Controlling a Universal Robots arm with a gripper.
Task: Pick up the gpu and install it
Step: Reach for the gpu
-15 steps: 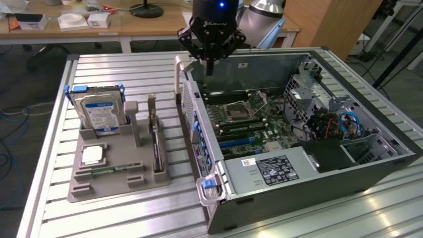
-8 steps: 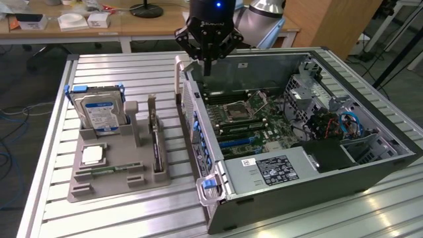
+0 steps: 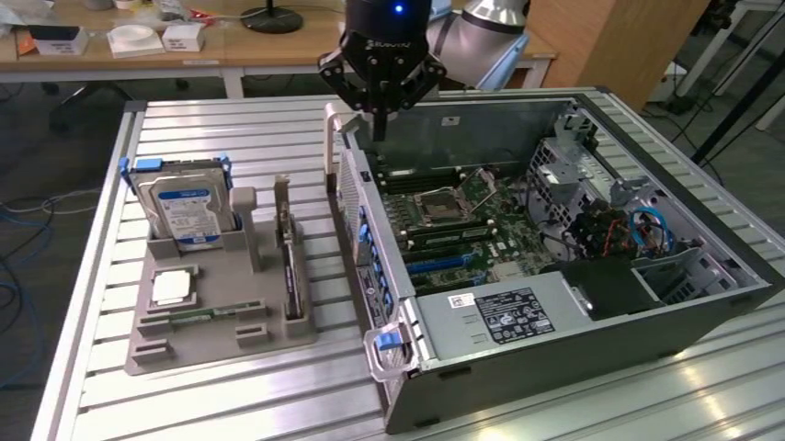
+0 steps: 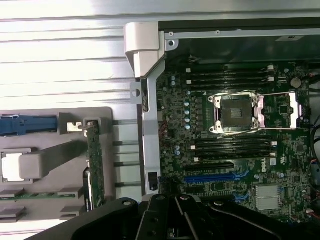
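A: What is sitting nearest?

B: The open computer case (image 3: 576, 358) is lying on its side on the slatted metal surface (image 3: 233, 404), with its labelled power supply (image 3: 503, 312) facing up at the near end. Just beside it, on the exterior view's left, a grey holder tray (image 3: 209, 347) is resting on the same surface.

A: And the gpu, where is it sitting?

B: The gpu (image 3: 292, 271) is standing on its long edge in the tray slot nearest the case, apart from the case wall. In the wrist view it is showing edge-on as a thin strip.

A: What else is the tray carrying?

B: A square processor chip (image 3: 172, 287) is lying flat and a narrow memory stick (image 3: 202, 314) is standing on its long edge toward the near end. Farther back, a silver hard drive (image 3: 184, 209) with a blue-white label is standing upright.

A: Inside the case?

B: The motherboard (image 3: 454, 225) is lying exposed.

A: And the arm?

B: The gripper (image 3: 379, 130) is hovering above the far end of the case wall that is facing the tray, well apart from the gpu. The jaws are pressing together, pinching nothing. Beyond it a wooden desk (image 3: 282, 50) is standing.
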